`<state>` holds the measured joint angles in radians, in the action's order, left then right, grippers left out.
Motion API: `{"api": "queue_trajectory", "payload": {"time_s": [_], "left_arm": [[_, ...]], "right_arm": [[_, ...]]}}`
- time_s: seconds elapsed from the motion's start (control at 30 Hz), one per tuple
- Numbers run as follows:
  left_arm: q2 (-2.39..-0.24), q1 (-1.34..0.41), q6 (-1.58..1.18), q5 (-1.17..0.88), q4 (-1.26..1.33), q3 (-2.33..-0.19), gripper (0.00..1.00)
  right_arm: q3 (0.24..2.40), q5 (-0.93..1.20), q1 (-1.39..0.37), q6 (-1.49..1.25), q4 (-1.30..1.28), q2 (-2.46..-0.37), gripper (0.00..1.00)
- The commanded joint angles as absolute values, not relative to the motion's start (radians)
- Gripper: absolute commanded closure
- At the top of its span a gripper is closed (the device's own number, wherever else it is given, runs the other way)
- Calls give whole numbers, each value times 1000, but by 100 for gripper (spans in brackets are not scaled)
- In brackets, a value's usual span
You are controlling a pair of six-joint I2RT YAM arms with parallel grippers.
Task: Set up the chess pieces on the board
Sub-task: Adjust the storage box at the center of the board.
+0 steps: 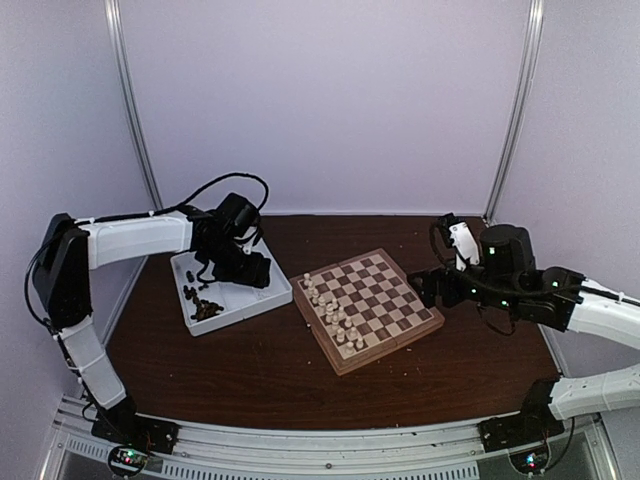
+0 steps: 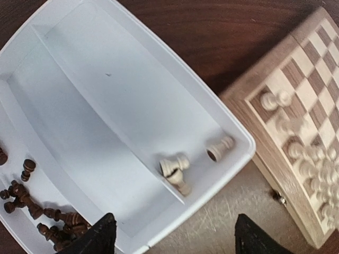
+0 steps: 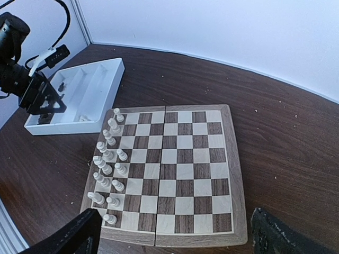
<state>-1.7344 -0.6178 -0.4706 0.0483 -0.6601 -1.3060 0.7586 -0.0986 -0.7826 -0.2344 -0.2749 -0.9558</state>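
The board [image 1: 388,296] lies at mid table, with several cream chess pieces [image 3: 107,159] standing in two rows on its left-hand squares. Three more cream pieces [image 2: 176,168] lie on their sides in the white tray [image 2: 106,106], and a heap of dark brown pieces [image 2: 37,209] fills another of its compartments. My left gripper [image 2: 175,241] hovers over the tray's near corner, open and holding nothing, the cream pieces just ahead of it. At the board's right edge, my right gripper [image 3: 177,238] is wide open and empty.
The tray [image 1: 240,297] sits left of the board, its corner almost touching it. A small metal clasp [image 2: 278,197] shows on the board's side. Bare dark wood table [image 1: 250,370] lies in front; walls close in behind and at both sides.
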Motion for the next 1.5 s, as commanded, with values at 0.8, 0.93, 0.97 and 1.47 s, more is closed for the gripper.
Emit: {"api": "queue_trajectory", "payload": {"time_s": [0.8,0.93,0.97,1.47], "left_arm": [[-2164,-460,-691,41,-1101,-1749,87],[-2025,-460,-637,26,-1076,-1541,91],[-1985,-461,-629,9,-1056,-1483,91],[-1959,-441,-511,35,-1228,-1661,100]], "right_arm": [[1061,-283,-776,-270,-562,-1158,7],[1009,-272,-773,-238,-534,-1131,6],[999,-269,-772,-231,-525,-1126,6],[943,-242,-764,-209,-481,-1112,6]]}}
